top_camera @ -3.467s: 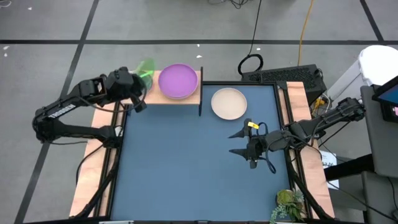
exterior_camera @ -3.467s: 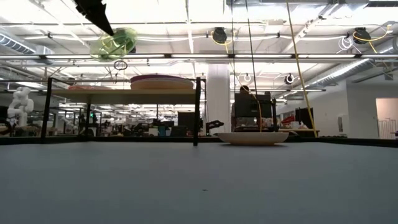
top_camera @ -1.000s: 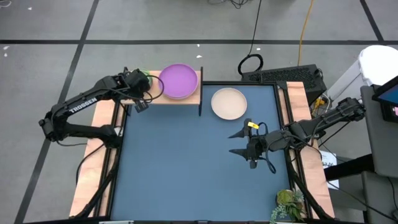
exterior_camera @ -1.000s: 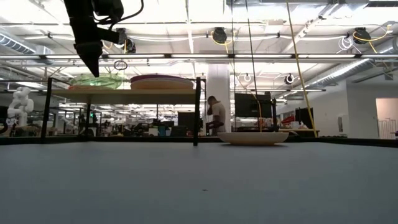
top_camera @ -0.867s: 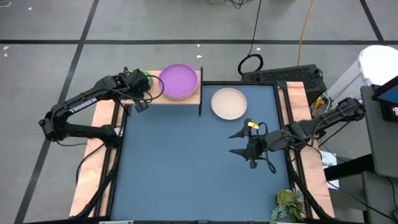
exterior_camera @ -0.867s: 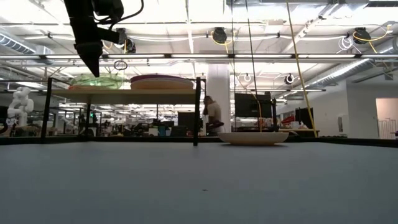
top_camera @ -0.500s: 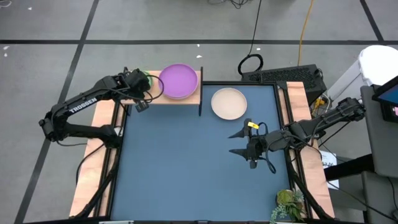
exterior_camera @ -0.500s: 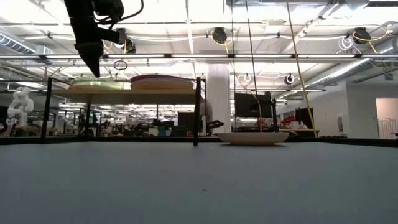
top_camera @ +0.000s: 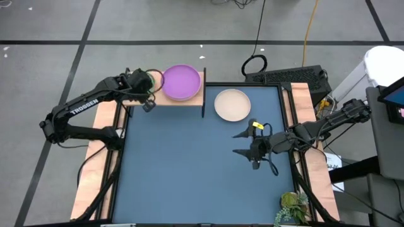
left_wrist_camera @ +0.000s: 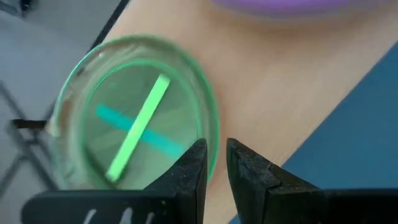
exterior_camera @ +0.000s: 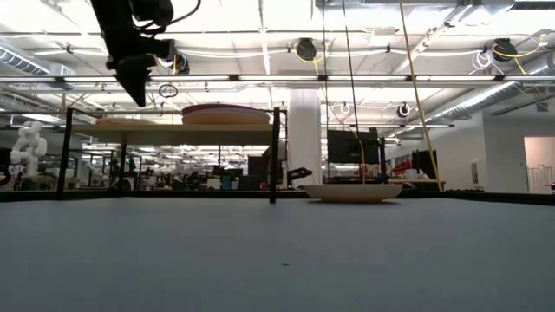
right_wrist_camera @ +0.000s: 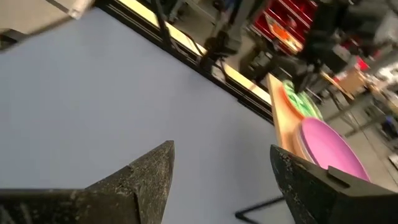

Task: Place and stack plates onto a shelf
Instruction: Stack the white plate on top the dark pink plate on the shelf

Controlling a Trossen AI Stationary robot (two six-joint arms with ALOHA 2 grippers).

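Note:
A translucent green plate (left_wrist_camera: 137,124) lies on the left end of the light-wood shelf (top_camera: 189,101), with other translucent plates showing through it. A purple plate (top_camera: 182,82) rests on the shelf's right half, on top of a low stack (exterior_camera: 225,113). A cream plate (top_camera: 232,104) sits on the blue table, right of the shelf. My left gripper (left_wrist_camera: 215,152) points down just over the green plate's near rim, its fingers a narrow gap apart. In the low view (exterior_camera: 139,97) its tips hang above the shelf. My right gripper (top_camera: 236,144) is partly open and empty over the table's right half.
The shelf's black front post (top_camera: 203,94) stands between the shelf and the cream plate. Wooden side strips (top_camera: 101,157) run along both table edges. A small plant (top_camera: 293,207) sits at the near right corner. The blue tabletop (top_camera: 183,170) lies bare in the middle.
The green plate, which stood raised and tilted over the shelf's left end, has sunk flat onto the plates below it. My left gripper has moved lower. My right arm has kept still.

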